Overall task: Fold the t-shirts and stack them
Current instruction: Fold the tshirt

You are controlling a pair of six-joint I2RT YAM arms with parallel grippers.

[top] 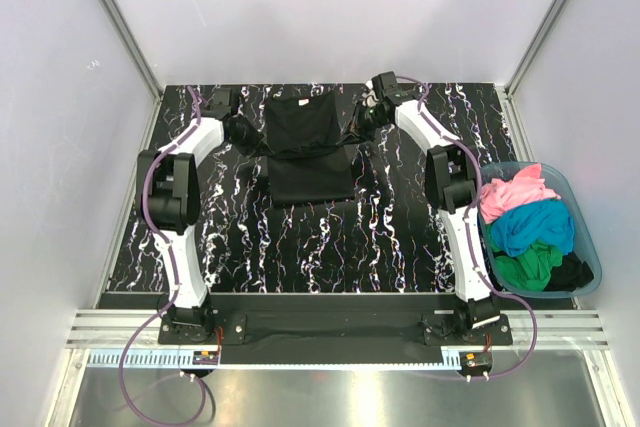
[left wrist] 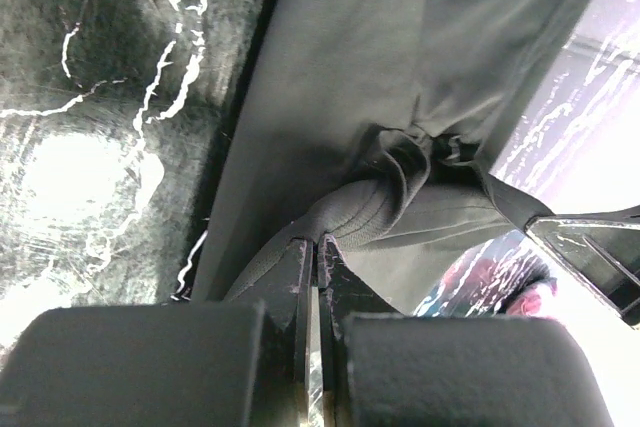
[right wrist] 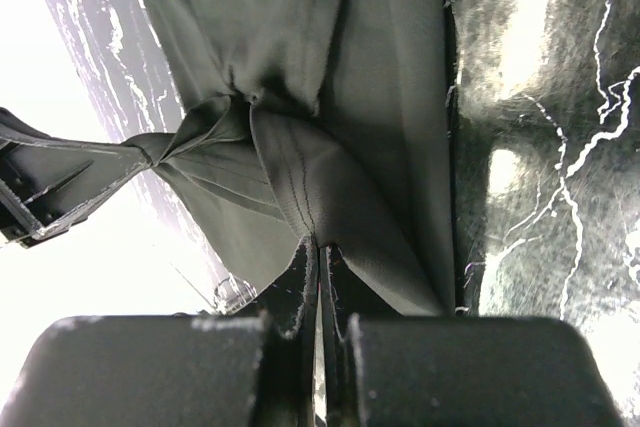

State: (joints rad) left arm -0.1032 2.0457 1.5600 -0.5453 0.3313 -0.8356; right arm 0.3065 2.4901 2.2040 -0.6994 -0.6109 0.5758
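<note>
- Black t-shirt (top: 305,147): lies on the far middle of the marbled table (top: 300,247), between the two grippers and well apart from the tub (top: 585,227) at the right edge.
- Left gripper (top: 243,132): its fingers (left wrist: 295,282) are pressed together on a rolled bunch of the garment's left edge. The cloth runs away from the jaws toward the arm's right.
- Right gripper (top: 360,122): its fingers (right wrist: 297,292) are likewise pinched shut on a fold of the right edge, with a stitched seam leading into the jaws. The cloth lies to this arm's left.
- Key relation: the garment's long axis runs near to far along the table's midline. The grippers hold opposite sides, roughly level with each other and crosswise to that axis, so neither arm is nearer. A fold from here would probably need both arms to travel together along the axis.
- Appearance: soft, matte, dark cloth. The near part lies flat as a rectangle, and puckers radiate from each pinch point in the wrist views.
- Remaining work: pink shirt (top: 510,197), turquoise shirt (top: 530,227) and green shirt (top: 530,265) sit heaped and unfolded in the tub. No stack shows on the table, so the task appears to be at an early stage.
</note>
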